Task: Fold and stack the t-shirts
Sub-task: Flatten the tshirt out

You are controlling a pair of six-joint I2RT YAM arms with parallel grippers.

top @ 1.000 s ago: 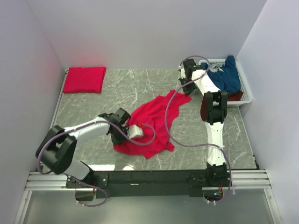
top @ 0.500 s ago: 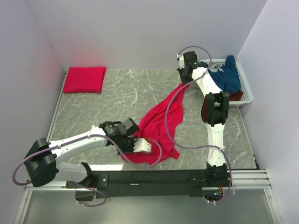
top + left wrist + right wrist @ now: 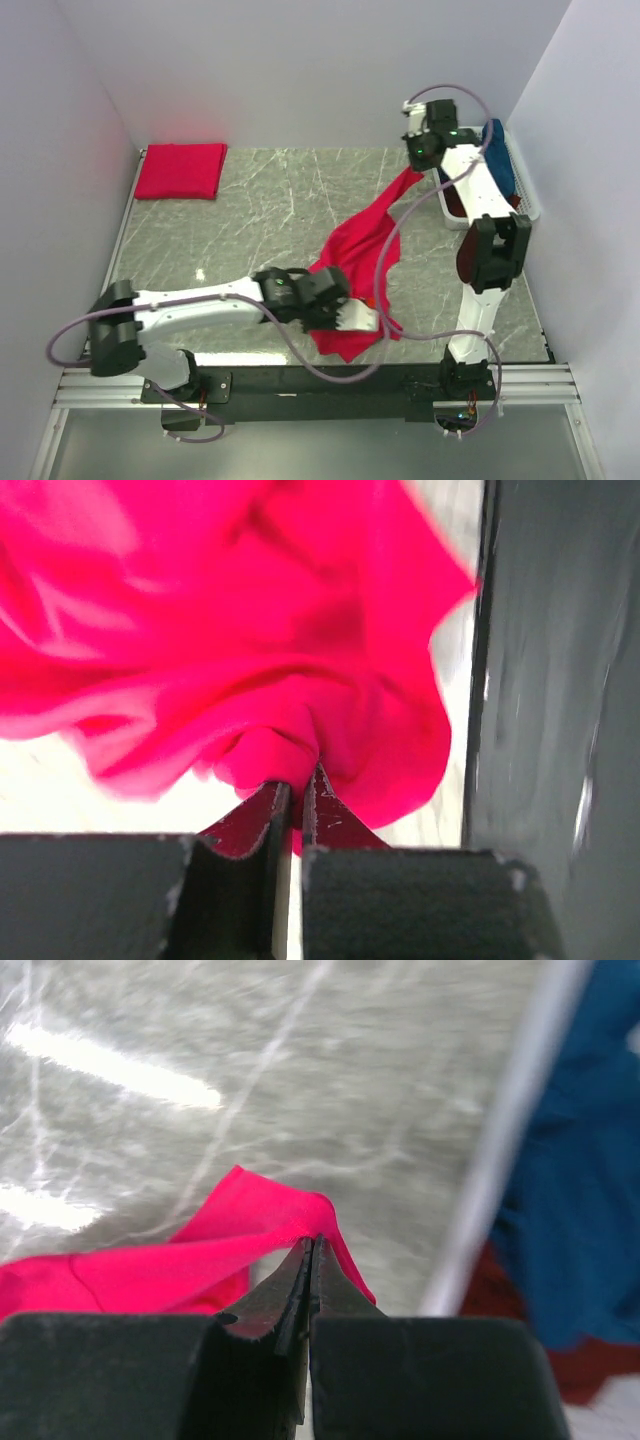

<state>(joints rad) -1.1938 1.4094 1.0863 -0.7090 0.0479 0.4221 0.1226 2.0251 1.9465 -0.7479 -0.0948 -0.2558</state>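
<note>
The left end effector [image 3: 296, 785] is clamped on the bright red t-shirt [image 3: 358, 238] by the surface's [image 3: 250, 210] near edge, while the right end effector [image 3: 311, 1243] pinches its other end toward the far right corner.

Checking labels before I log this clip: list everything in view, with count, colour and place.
loose t-shirt: one, bright red, stretched between both grippers from the near edge towards the basket, partly lifted off the table
folded t-shirt: one, bright red, far left corner of the table
navy shirt: one, navy blue, crumpled in the basket
dark red cloth: one, darker red, in the basket under the navy shirt
basket: one, white, far right of the table
table: one, grey marble
left gripper: one, black, shut on the loose t-shirt's near end
right gripper: one, black, shut on its far end, beside the basket
</note>
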